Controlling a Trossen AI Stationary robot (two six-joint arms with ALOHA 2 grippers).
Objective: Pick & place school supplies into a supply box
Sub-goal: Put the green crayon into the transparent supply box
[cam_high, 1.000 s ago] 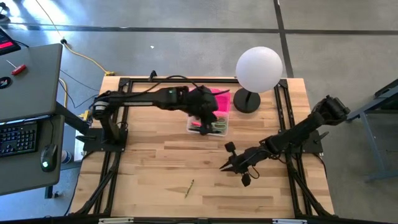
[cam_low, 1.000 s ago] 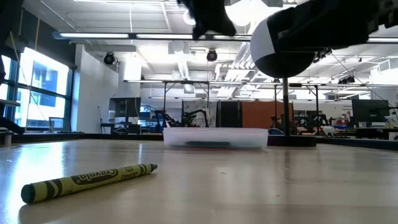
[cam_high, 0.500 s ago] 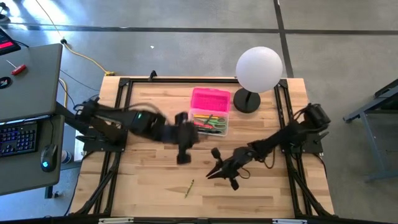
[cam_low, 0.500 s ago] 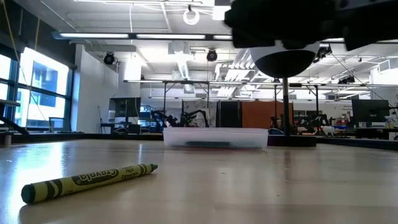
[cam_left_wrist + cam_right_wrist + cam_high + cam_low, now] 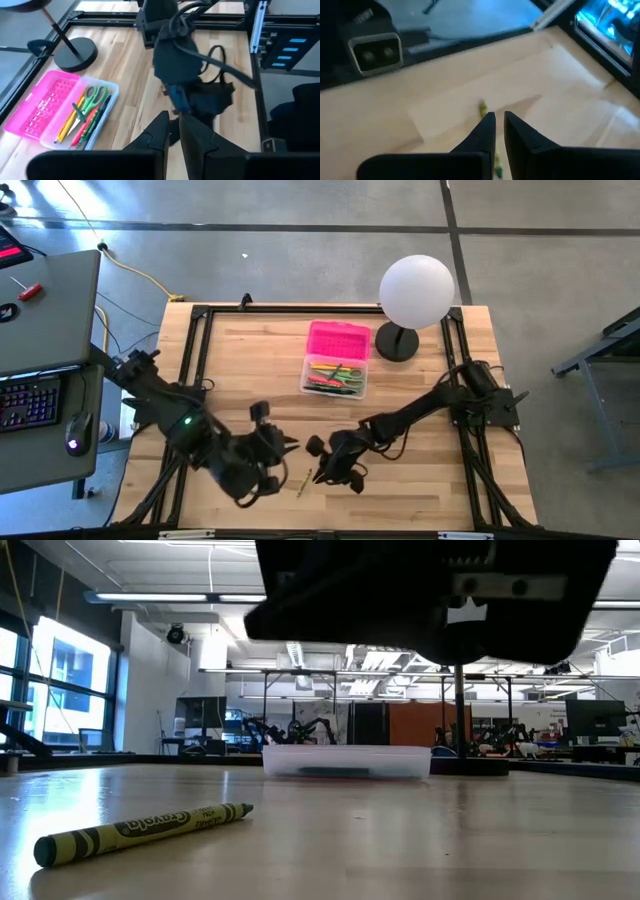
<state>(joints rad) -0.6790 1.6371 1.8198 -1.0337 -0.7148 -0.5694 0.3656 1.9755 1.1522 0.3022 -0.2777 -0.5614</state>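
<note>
nearest us, an olive crayon [image 5: 304, 480] lies alone on the table [image 5: 420, 490]. just above it we see the right pincer [image 5: 322, 464], arm stretched low and fingers nearly clenched on nothing. beside it the left pincer [image 5: 283, 444] is likewise empty and almost closed. farther back sits the open supply box [image 5: 335, 376] holding scissors [image 5: 93, 97] and pencils, beside its pink lid [image 5: 337, 340].

olive crayon [image 5: 143, 831] on table [image 5: 420, 840], clear box [image 5: 346, 761] behind
</note>
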